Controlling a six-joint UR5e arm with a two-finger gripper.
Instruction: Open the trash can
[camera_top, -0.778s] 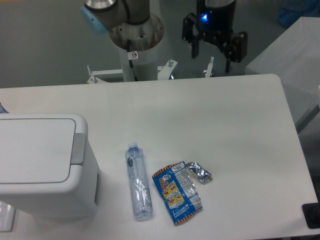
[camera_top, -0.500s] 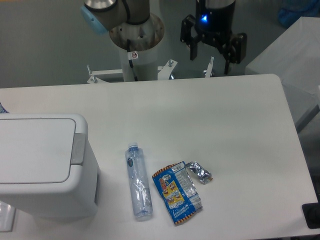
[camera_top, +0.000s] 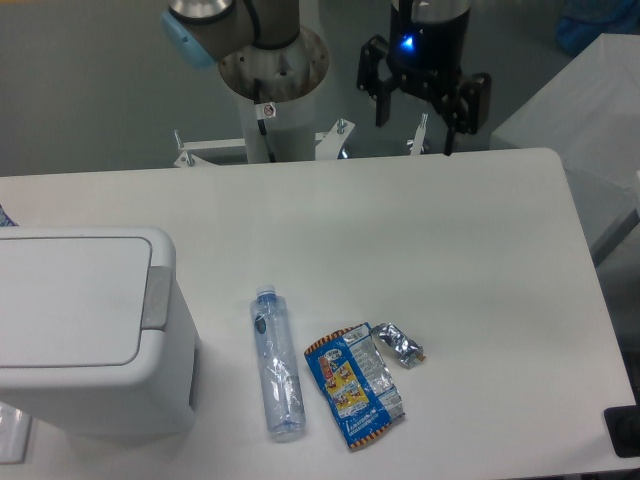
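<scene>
Camera view: white table (camera_top: 440, 250); trash can (camera_top: 85, 330), lid shut, at its near left corner; tool (camera_top: 414, 128), fingers spread and empty, above the far edge; near centre, clear bottle (camera_top: 276, 362), blue snack wrapper (camera_top: 355, 383), crumpled foil (camera_top: 399, 343).

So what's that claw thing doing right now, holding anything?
Gripper: open and empty, up behind the table's far edge, well away from the trash can.
</scene>
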